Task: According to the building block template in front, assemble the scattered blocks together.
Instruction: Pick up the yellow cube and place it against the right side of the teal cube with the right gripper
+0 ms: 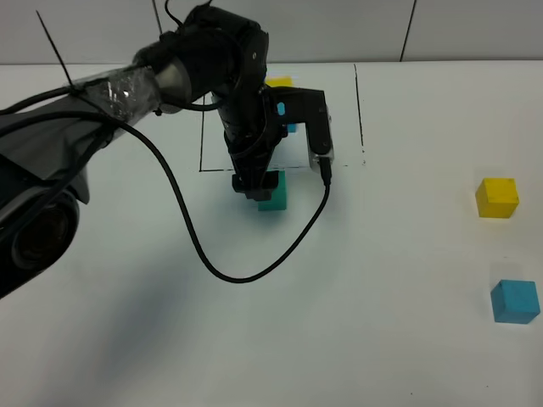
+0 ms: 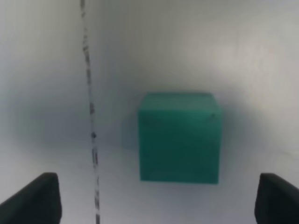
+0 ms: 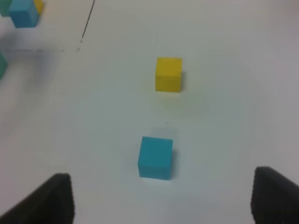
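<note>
The template outline (image 1: 360, 110) sits at the back centre; my left arm hides most of its cubes, and only a yellow edge (image 1: 278, 82) and a blue bit (image 1: 291, 128) show. A loose teal-green cube (image 1: 275, 198) lies just outside the outline's near line. My left gripper (image 1: 257, 181) hovers over it, open; in the left wrist view the cube (image 2: 179, 137) lies apart from the spread fingertips (image 2: 35, 198). The loose yellow cube (image 1: 496, 197) and sky-blue cube (image 1: 515, 301) lie far right. My right gripper (image 3: 161, 198) is open and empty, short of the blue cube (image 3: 155, 157) and yellow cube (image 3: 168, 74).
A black cable (image 1: 221, 267) hangs from the left arm and loops over the table in front of the teal cube. The outline's black line (image 2: 91, 116) runs beside the teal cube. The template's blue cube (image 3: 23, 13) shows far off in the right wrist view.
</note>
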